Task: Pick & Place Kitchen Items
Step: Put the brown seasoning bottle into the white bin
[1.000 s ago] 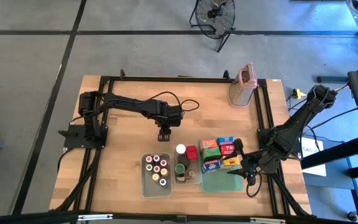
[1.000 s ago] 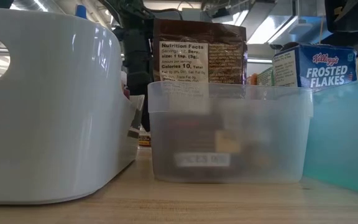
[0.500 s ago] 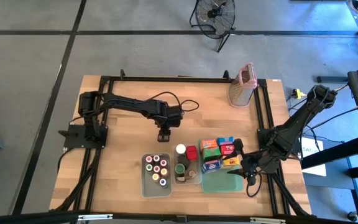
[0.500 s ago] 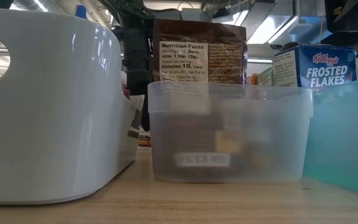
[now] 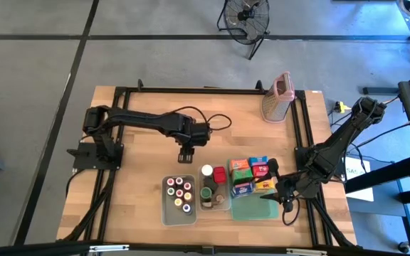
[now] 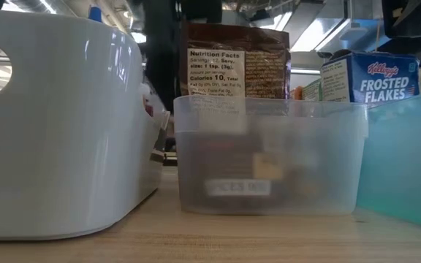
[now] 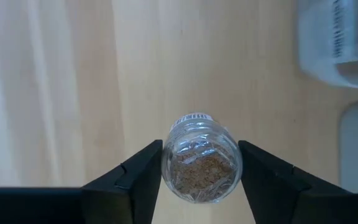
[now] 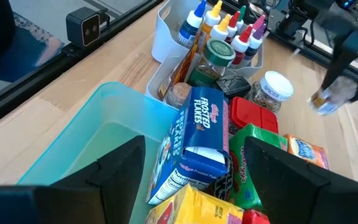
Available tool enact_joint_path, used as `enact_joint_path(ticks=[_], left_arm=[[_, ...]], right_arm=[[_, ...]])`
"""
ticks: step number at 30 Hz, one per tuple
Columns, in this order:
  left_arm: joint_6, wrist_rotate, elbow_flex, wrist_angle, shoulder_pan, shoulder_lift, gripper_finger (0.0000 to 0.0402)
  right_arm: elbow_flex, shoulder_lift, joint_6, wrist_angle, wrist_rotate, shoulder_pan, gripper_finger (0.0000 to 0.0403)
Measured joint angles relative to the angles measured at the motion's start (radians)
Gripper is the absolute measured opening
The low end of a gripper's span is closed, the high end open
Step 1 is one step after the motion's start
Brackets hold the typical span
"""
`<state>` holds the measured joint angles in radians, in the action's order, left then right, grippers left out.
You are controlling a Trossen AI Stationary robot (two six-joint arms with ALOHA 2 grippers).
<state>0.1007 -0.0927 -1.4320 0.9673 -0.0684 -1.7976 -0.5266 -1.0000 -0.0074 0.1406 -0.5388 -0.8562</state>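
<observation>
Between the left jaws (image 7: 201, 180) a clear spice jar (image 7: 201, 159) is clamped, carried clear above the worktop (image 7: 73, 81); right jaws (image 8: 191, 171) are parked wide over the cartons (image 8: 194, 134)

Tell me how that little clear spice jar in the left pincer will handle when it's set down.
The spice jar looks round and smooth-sided, so it may roll if laid down sideways. Its clear wall suggests hard plastic or glass, probably stiff but slippery between the left pincer fingers. Partly filled with brown granules, it is likely light.
</observation>
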Motion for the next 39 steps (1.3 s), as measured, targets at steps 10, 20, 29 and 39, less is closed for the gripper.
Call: enact_joint_path(ticks=[10,20,29,39], left_arm=[[-0.019,-0.080,-0.310,0.197,0.104,0.001,0.0193],[-0.012,-0.060,-0.468,0.121,0.282,0.001,0.0189],[0.043,-0.002,-0.470,-0.043,0.389,-0.058,0.0185],[0.108,0.147,-0.469,-0.107,0.317,-0.207,0.0194]], right_arm=[[0.000,0.000,0.020,0.011,-0.006,0.000,0.0275],[0.000,0.000,0.026,0.014,-0.006,0.000,0.0275],[0.000,0.000,0.025,0.011,-0.006,0.000,0.0275],[0.000,0.000,0.014,-0.017,-0.007,0.000,0.0275]])
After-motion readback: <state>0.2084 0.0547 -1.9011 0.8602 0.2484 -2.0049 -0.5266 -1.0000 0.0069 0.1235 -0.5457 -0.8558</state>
